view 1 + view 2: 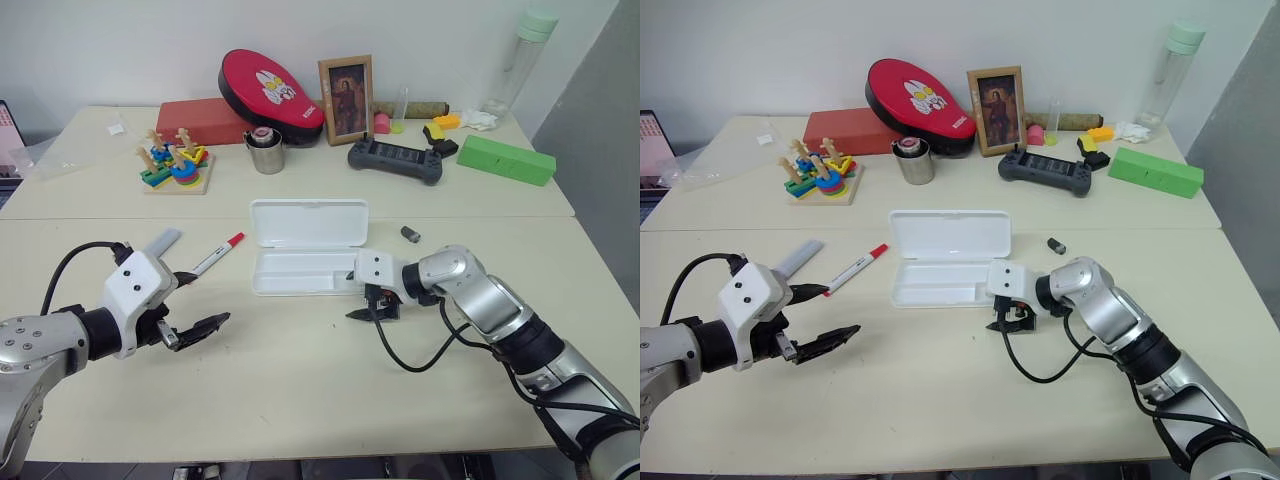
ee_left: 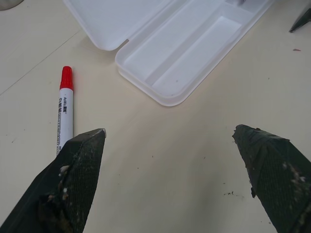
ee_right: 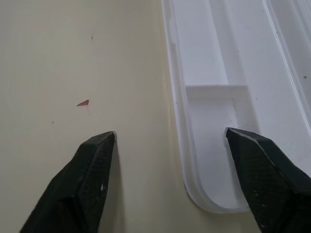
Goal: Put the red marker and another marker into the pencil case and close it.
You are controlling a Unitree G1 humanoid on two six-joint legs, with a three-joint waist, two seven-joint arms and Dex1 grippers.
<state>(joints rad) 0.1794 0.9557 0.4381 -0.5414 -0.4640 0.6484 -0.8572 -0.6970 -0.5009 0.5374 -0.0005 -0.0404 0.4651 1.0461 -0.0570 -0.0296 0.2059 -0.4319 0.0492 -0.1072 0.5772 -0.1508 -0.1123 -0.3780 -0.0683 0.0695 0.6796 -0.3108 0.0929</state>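
At pencil case (image 1: 300,270) right end, right gripper (image 3: 170,138) straddles rim (fingers spread, empty); left gripper (image 2: 170,136) agape, bare tabletop (image 1: 300,380) beneath.

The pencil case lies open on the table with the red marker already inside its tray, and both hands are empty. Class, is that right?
Not quite. The red marker is not in the tray; it lies on the table beside the open pencil case, as the left eye view shows. The rest holds: left hand and right hand are empty.
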